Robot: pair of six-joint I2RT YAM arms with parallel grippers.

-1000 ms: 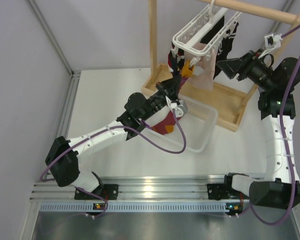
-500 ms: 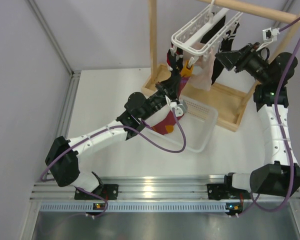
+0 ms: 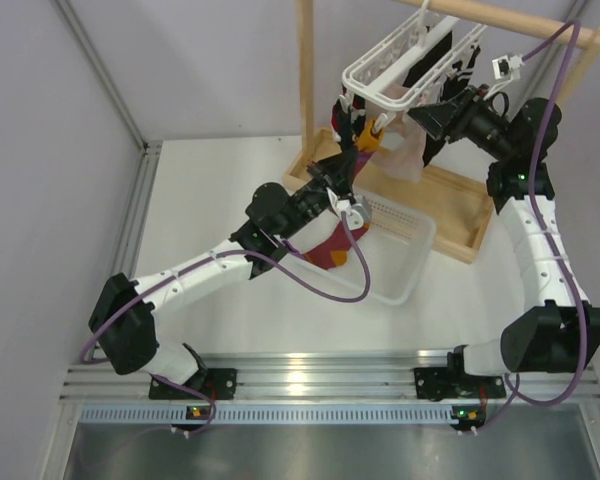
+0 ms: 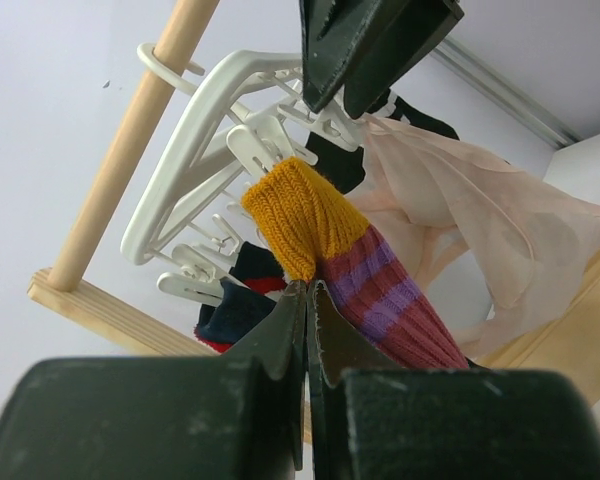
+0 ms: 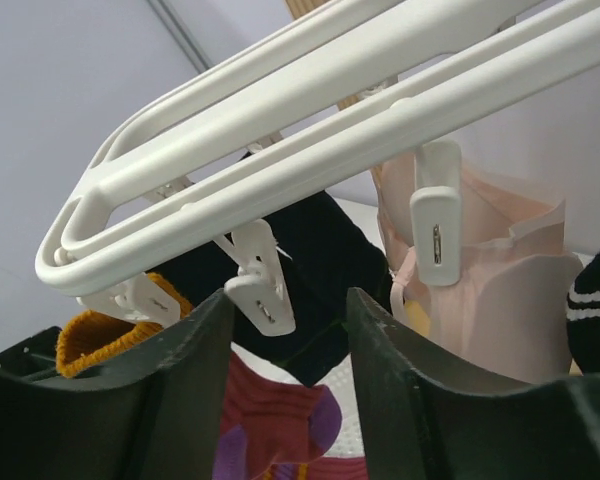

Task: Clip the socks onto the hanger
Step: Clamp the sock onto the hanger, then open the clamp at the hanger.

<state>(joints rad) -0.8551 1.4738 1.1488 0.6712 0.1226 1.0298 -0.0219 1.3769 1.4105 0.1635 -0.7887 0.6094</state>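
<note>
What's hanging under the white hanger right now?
A dark sock and the pale pink garment hang from pegs. The left hand holds the orange-tipped sock beneath them; whether a peg grips it is hidden.

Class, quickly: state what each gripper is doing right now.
Left gripper: closed, holding the striped sock.
Right gripper: open, a hanger peg seen between its jaws.

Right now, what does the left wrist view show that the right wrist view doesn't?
Only left wrist: the left claw shut on the striped sock, and the wooden rail carrying the hanger. Only right wrist: a free peg framed by the open right claw. Both: hanger, the sock's orange end, the pink garment.
</note>
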